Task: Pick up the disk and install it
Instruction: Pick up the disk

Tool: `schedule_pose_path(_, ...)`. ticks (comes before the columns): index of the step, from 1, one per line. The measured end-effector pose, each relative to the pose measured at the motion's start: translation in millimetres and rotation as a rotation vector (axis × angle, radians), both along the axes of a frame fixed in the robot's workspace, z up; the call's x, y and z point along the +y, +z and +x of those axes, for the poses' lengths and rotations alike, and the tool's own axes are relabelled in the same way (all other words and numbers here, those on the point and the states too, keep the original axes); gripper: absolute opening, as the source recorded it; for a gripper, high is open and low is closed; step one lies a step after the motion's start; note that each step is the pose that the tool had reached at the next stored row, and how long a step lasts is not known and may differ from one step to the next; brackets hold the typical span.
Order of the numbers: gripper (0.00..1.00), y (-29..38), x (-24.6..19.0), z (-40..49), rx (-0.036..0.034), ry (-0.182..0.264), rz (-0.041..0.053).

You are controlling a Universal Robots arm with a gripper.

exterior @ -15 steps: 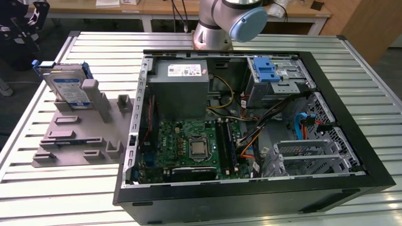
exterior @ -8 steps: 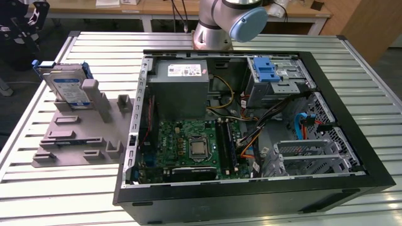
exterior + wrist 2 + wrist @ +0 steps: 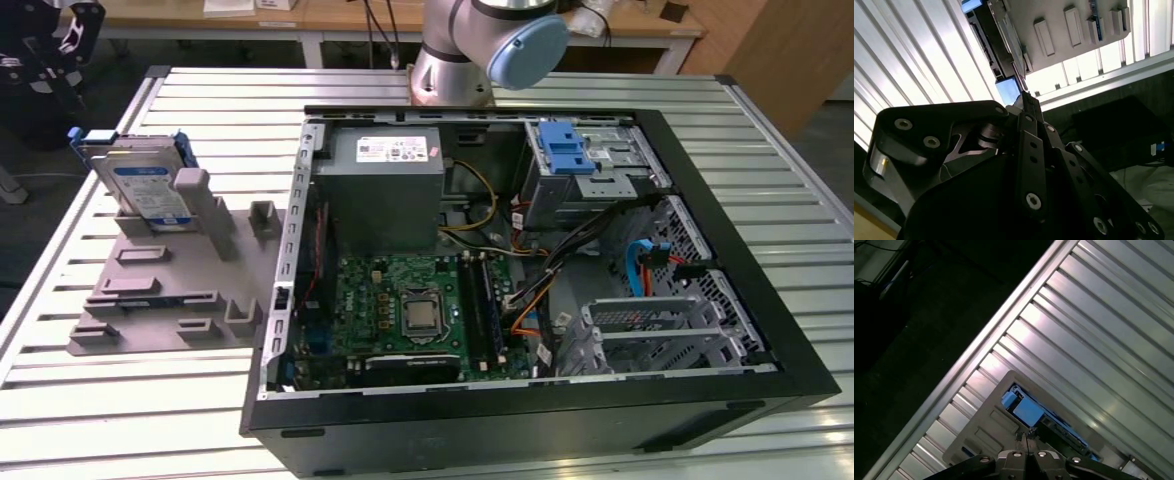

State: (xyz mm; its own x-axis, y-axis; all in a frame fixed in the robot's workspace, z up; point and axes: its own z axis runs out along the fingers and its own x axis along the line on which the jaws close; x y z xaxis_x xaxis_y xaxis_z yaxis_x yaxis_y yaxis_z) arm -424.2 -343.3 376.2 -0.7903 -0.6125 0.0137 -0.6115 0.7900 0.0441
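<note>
The disk (image 3: 144,190), a silver drive with a white-and-blue label in a blue carrier, stands on edge in a slot of the grey holder plate (image 3: 160,300) at the exterior view's left. Both wrist views look down on it: its blue carrier end (image 3: 1026,412) lies just beyond my gripper (image 3: 1025,438), and its thin edge (image 3: 1005,35) runs away from my gripper (image 3: 1024,97). The fingers are pressed together with nothing between them, and they hover above the disk, apart from it.
An open black computer case (image 3: 747,250) lies on the slatted metal table (image 3: 227,85), with motherboard (image 3: 407,310), grey power supply box (image 3: 380,190) and a drive bay with a blue latch (image 3: 567,155). The arm's base (image 3: 461,60) stands behind the case.
</note>
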Motion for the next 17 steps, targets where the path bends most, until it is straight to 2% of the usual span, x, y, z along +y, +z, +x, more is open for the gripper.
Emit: schedule_pose_path(17,0.11,0.0,0.0,0.0,0.0,0.076,0.0)
